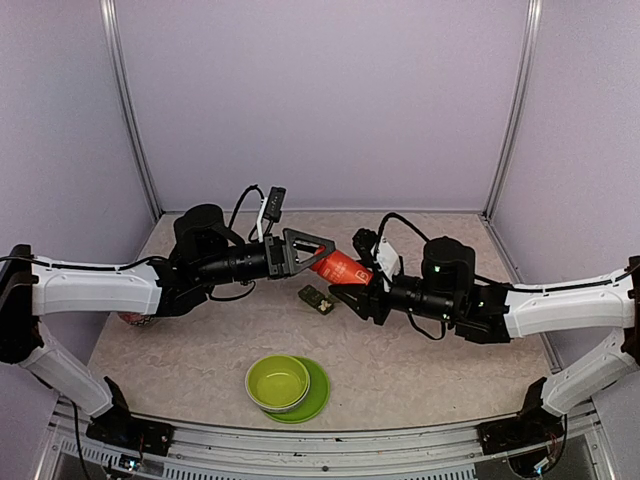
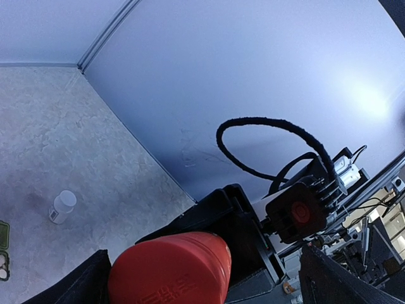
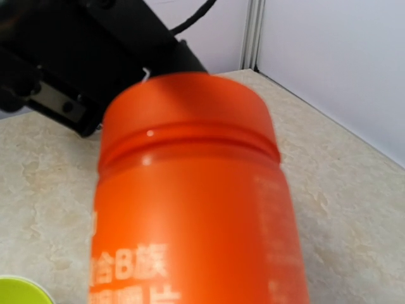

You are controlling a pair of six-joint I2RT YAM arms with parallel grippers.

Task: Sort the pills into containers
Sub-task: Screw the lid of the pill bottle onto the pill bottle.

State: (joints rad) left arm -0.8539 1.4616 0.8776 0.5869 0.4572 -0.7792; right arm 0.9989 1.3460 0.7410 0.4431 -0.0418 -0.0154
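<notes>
The orange-red bottle (image 1: 340, 267) hangs tilted in the air over the middle of the table, between both grippers. My right gripper (image 1: 360, 287) is shut on its lower body. In the right wrist view the bottle (image 3: 190, 209) fills the frame and hides the fingers. My left gripper (image 1: 312, 248) stands open around the cap end. In the left wrist view the cap (image 2: 168, 269) lies against the left finger (image 2: 85, 285), with a gap to the right finger (image 2: 345, 278). The dark green strip box (image 1: 316, 299) lies on the table just below the bottle; its edge shows in the left wrist view (image 2: 3, 250). No pills show.
A lime-green bowl (image 1: 278, 381) on its plate (image 1: 318, 396) stands near the front middle; its rim shows in the right wrist view (image 3: 19, 291). A small white bottle (image 2: 62, 206) stands on the table. A reddish object (image 1: 135, 320) lies under the left arm.
</notes>
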